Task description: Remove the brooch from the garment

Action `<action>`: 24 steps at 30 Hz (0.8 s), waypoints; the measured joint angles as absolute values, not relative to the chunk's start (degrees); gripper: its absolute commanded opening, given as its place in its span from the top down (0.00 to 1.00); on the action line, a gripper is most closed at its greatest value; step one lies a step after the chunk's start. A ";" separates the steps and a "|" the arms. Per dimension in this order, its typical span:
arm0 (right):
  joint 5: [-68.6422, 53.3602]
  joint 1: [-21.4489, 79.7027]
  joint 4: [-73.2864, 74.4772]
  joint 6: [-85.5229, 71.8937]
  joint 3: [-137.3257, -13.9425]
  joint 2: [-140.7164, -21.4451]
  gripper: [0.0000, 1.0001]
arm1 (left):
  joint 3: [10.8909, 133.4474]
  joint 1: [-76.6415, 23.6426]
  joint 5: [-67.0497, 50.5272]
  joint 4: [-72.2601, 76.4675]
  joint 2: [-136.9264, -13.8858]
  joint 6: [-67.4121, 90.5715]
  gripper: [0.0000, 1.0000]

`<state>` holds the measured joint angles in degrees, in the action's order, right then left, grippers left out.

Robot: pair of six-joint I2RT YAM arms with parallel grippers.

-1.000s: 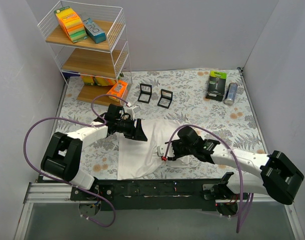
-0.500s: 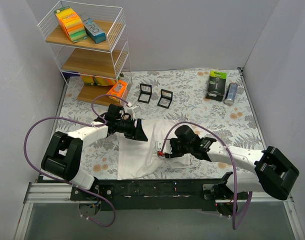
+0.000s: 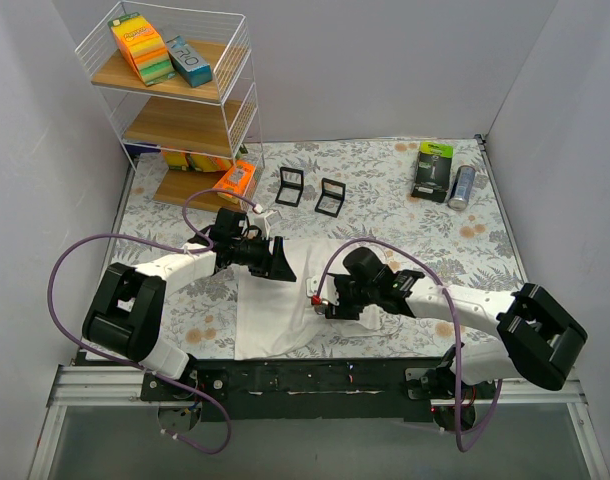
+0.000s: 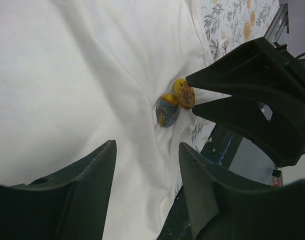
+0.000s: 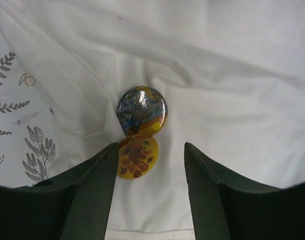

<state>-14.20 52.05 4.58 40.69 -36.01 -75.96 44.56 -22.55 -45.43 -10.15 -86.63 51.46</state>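
**Right tool lining up on the brooch, jaws apart**

The brooch (image 5: 140, 134) is sitting on the white garment (image 5: 217, 75), near its hem edge, where the fabric is giving way to the floral counter (image 3: 405, 210). It is showing as two round discs touching edge to edge: a blue-and-yellow disc (image 5: 141, 111) and a yellow flowered disc (image 5: 137, 157).

The right tool (image 5: 150, 150) is standing released and holding nothing. The flowered disc is lying level with its tips, and the blue one is lying straight ahead. The pair's long axis is running roughly along the line of reach, so the right arm is much the nearer.

The left tool (image 4: 146, 150) is also gaping empty, hanging over the cloth further up the garment. Whether it is pressing the fabric down is not showing.

The pin or clasp is lying hidden behind the discs. Whether they are making one piece or two is hard to judge. From above, the right tool is covering the brooch.
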 measured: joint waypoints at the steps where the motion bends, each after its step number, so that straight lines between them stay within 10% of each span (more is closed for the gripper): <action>1: -14.44 52.10 4.97 40.71 -35.99 -76.09 0.37 | 44.49 -22.55 -45.43 -10.02 -86.63 51.44 0.48; 24: -9.43 52.27 4.91 41.91 -36.23 -78.37 0.58 | 44.29 -21.91 -45.32 -9.78 -86.65 51.92 0.48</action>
<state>-9.43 52.27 4.91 41.91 -36.23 -78.37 44.29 -21.91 -45.32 -9.78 -86.65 51.92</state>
